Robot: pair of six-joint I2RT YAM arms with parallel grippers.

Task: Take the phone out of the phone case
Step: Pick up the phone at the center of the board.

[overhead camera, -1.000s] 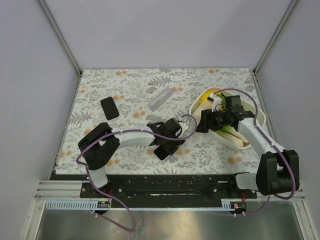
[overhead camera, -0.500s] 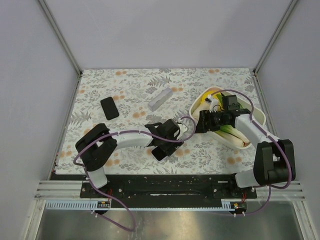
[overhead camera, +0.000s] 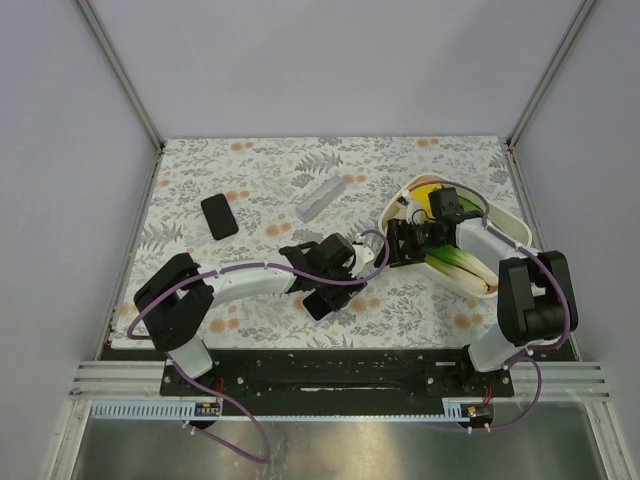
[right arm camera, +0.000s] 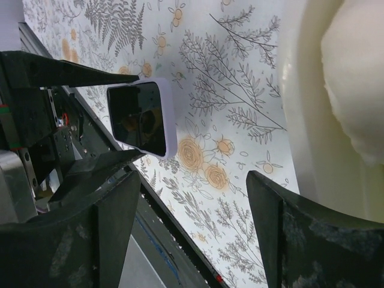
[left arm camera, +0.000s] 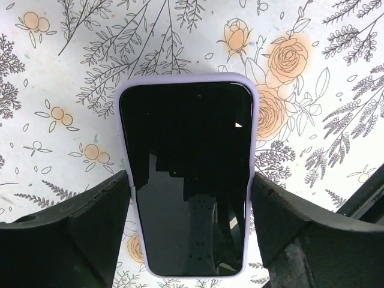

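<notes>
Phone and its lilac phone case are together, the screen facing up, held tilted above the flowered surface near the front edge, a little left of the middle. The phone is not out of the case yet: the lilac rim goes all around the dark glass.

The left fingers stand wide apart, one at each long side of the case, at its lower half. They pinch the case; the tips look right at the rim. I think this placing is meant to keep the case from sliding or turning when the other arm works on it.

The right fingers are spread and hold nothing. They hang beside the white bowl and point across the surface toward the phone, well apart from it. This looks to me like a waiting or approaching pose, so that they can come to a free end of the case.

A black flat item and a pale bar lie further back, away from both arms.
</notes>
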